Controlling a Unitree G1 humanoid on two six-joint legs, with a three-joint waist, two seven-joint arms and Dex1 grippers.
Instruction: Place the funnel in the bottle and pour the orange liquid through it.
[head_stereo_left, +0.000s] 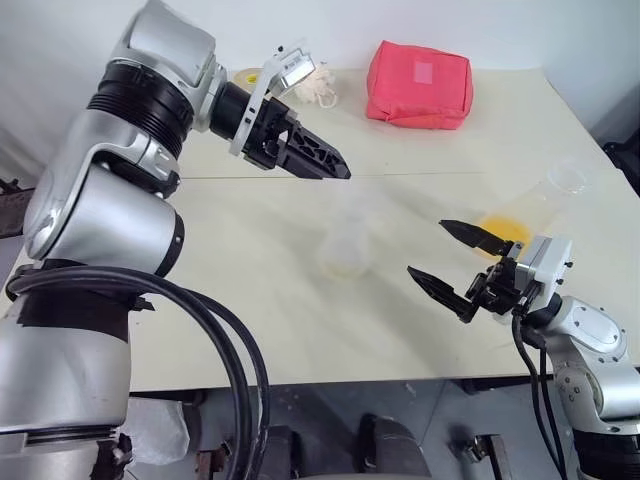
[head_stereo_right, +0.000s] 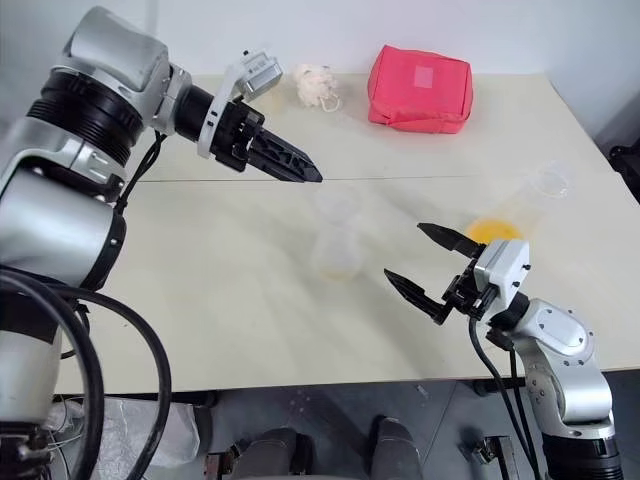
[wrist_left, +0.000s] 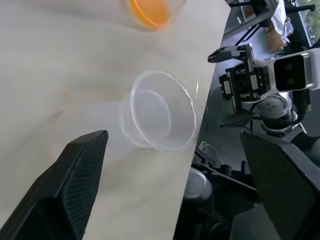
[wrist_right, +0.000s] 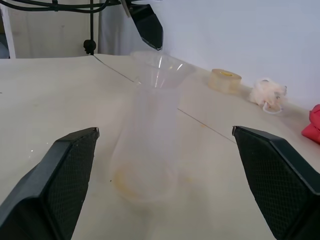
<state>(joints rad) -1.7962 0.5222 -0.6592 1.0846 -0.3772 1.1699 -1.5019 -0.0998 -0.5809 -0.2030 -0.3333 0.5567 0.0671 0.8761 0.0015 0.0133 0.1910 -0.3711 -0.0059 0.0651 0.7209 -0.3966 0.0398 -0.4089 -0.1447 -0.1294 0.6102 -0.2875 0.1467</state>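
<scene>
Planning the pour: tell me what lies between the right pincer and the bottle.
Only bare table. In the right wrist view the bottle, funnel in its neck, stands past the open right pincer.

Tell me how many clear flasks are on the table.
2: the bottle mid-table with the funnel seated in it, and the flask with orange liquid standing upright near the right gripper.

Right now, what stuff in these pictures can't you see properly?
- The bottle: so clear in the head views that its outline nearly fades into the table.
- The funnel stem: hidden inside the bottle's neck in the right wrist view.
- The orange liquid: the left wrist view's edge cuts off its flask.
- The left gripper fingers: in the head views they overlap, hiding the gap.
- The tape roll: any markings too small to tell.
</scene>
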